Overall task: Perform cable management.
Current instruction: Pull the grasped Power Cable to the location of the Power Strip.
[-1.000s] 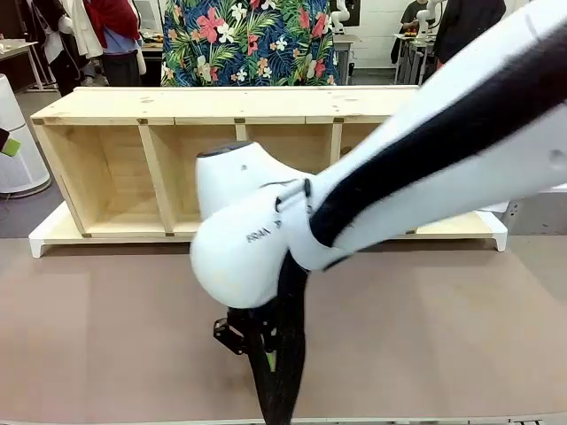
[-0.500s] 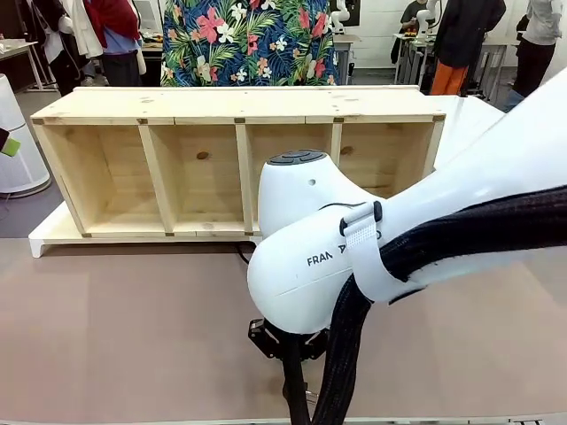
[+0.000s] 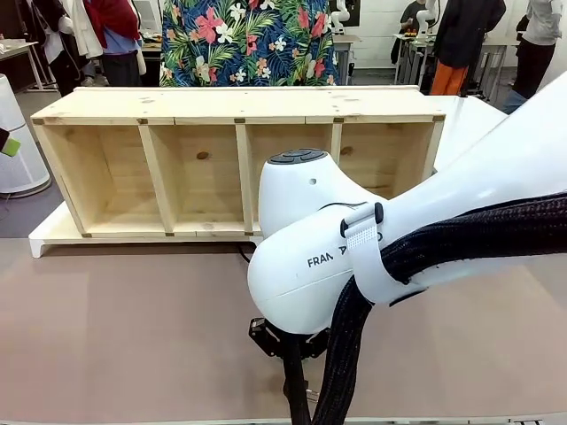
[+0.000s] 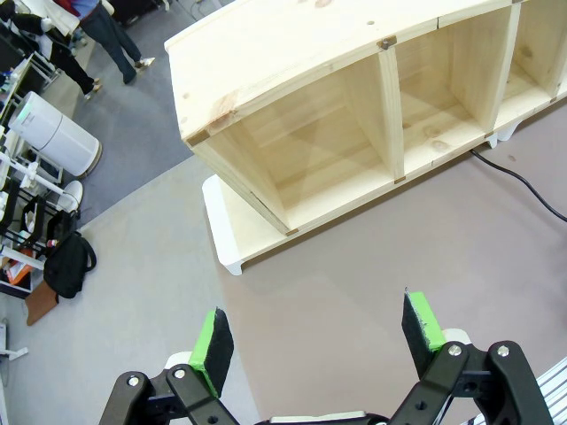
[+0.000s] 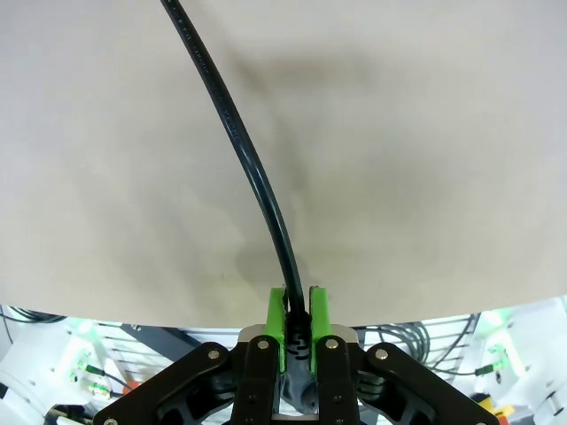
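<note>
Right gripper (image 5: 298,305): clamped narrow on the cable (image 5: 237,146). The cord sat pinched between the green pads (image 5: 276,310), low over the table (image 3: 115,336), well in front of the shelf (image 3: 177,106).
Left gripper (image 4: 319,332): jaws stood wide with nothing between them. It hung above the table in front of the shelf's end compartment.
Cable location: from the pinch it ran in one smooth arc across the table. Another stretch lay on the table, starting just beside the shelf's bottom front edge. We could see the plug end.
Weight: we judged it light. It's a thin cord and no real load.
Stiffness: limp along its length but a bit springy, since it held a gentle curve instead of flopping. We expected the free run to trail and drag, not steer.
Surface: smooth round jacket. We judged it likely to slide or roll through the pads under a lengthwise pull.
Fragility: low, but we'd avoid a sharp kink.
Where to hold: on the bare cord, close to the stretch being placed. It left the pads along the fingers' line, and we reckoned a crosswise pinch would slip less.
Risk: the loose run could snag on the shelf's base.
</note>
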Robot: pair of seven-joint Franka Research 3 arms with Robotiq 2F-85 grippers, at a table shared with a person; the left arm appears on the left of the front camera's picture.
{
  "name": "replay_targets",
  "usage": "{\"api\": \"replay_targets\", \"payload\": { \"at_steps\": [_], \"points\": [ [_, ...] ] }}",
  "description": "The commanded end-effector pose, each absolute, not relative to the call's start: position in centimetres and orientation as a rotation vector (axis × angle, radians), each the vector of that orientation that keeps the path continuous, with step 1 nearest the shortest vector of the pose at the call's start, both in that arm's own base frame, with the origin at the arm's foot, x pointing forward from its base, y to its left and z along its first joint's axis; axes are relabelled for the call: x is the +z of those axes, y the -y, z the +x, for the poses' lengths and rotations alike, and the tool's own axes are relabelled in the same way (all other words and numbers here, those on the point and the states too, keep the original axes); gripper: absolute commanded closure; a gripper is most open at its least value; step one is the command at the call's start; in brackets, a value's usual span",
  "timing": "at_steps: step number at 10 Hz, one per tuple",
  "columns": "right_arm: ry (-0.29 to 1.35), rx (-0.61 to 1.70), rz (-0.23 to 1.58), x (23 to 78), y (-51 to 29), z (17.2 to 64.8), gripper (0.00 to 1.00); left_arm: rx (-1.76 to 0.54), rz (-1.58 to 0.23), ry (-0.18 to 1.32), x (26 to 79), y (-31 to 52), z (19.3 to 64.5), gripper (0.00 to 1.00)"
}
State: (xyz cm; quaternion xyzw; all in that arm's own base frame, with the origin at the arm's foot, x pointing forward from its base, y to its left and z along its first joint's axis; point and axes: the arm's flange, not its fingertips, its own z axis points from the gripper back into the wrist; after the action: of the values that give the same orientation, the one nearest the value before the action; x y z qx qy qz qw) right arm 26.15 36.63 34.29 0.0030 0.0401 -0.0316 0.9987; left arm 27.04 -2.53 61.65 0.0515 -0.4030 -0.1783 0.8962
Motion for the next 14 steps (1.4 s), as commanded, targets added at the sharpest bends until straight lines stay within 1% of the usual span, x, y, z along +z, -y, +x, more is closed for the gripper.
{"api": "replay_targets", "payload": {
  "at_steps": [1,6,9,11,12,14],
  "points": [
    [-0.088,-0.06,0.008,34.2,-36.7,26.0,0.86,-0.367,0.117,0.844,61.7,2.6,27.2,0.0],
    [-0.08,-0.061,0.005,34.3,-36.7,26.1,0.86,-0.367,0.117,0.844,61.7,2.6,27.2,0.0],
    [-0.076,-0.038,-0.08,34.0,-32.2,23.7,0.86,-0.367,0.117,0.844,61.7,2.6,27.2,0.0],
    [-0.086,-0.046,-0.068,34.6,-29.7,22.1,0.86,-0.367,0.117,0.844,61.7,2.6,27.2,0.0],
    [-0.054,-0.054,-0.067,35.0,-28.2,21.3,0.86,-0.367,0.117,0.844,61.7,2.6,27.2,0.0],
    [-0.009,-0.126,-0.066,35.8,-24.6,22.1,0.86,-0.367,0.117,0.844,61.7,2.6,27.2,0.0]
  ]
}}
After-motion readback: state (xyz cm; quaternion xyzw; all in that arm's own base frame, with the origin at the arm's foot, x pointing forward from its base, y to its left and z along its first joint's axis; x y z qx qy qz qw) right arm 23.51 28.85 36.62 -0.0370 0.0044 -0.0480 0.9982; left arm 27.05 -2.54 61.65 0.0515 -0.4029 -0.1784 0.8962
